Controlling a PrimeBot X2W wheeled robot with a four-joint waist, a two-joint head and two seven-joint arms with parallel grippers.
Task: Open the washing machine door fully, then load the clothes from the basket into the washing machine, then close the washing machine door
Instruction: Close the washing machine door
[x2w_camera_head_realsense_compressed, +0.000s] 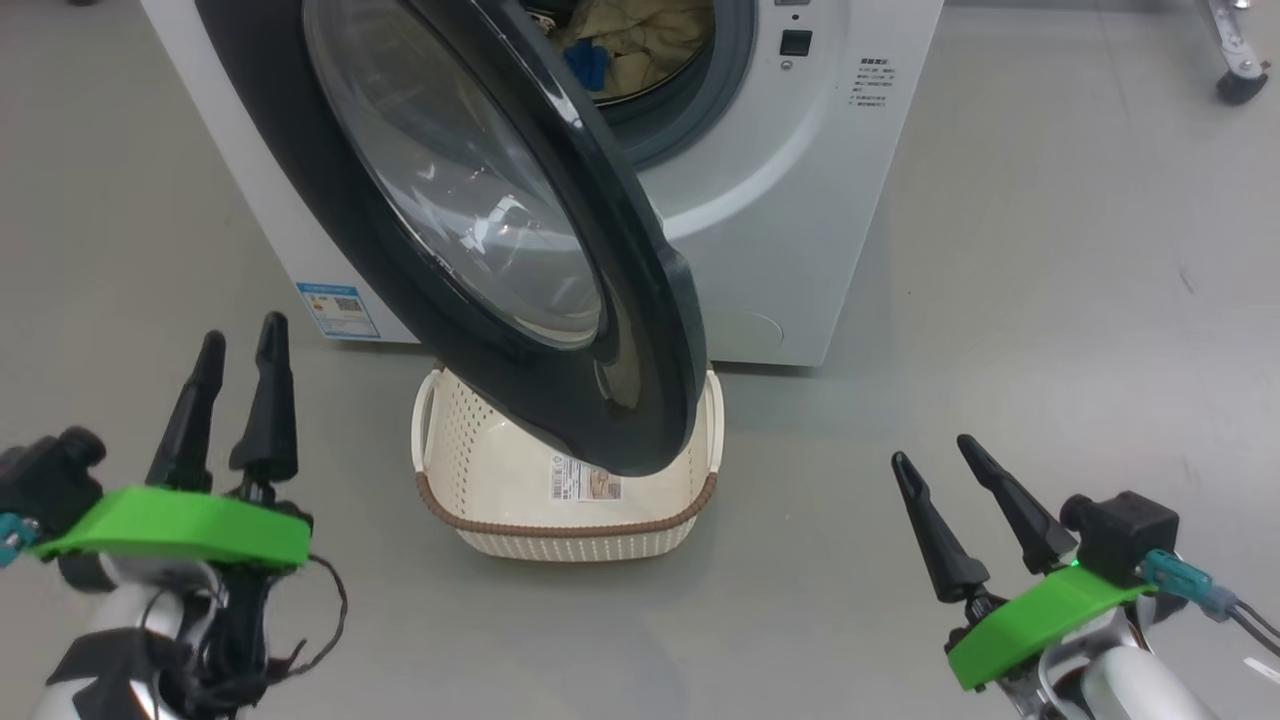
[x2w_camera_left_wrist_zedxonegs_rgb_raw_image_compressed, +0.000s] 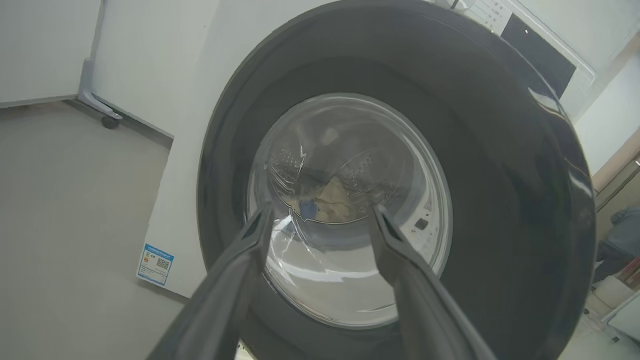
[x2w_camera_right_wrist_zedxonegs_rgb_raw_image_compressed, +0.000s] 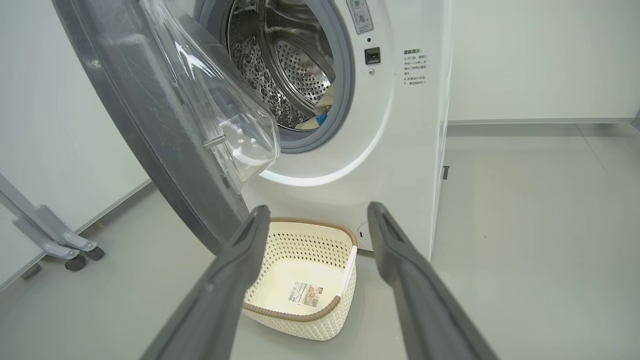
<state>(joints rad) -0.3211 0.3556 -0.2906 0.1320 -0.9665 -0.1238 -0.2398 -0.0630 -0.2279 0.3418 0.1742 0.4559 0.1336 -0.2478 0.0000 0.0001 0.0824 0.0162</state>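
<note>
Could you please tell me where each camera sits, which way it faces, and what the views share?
Head: on the head, looking down at the washing machine door and the basket; left jaws and right jaws, open.
Left wrist: faces the door's outer glass; left jaws.
Right wrist: faces the drum and basket; right jaws.
Shared: all see the door and clothes.

The half-open washing machine door (x2w_camera_head_realsense_compressed: 500, 230) overhangs the basket (x2w_camera_head_realsense_compressed: 560, 528), seemingly leaving only the drum (x2w_camera_right_wrist_zedxonegs_rgb_raw_image_compressed: 295, 65) mouth's right side free.
</note>
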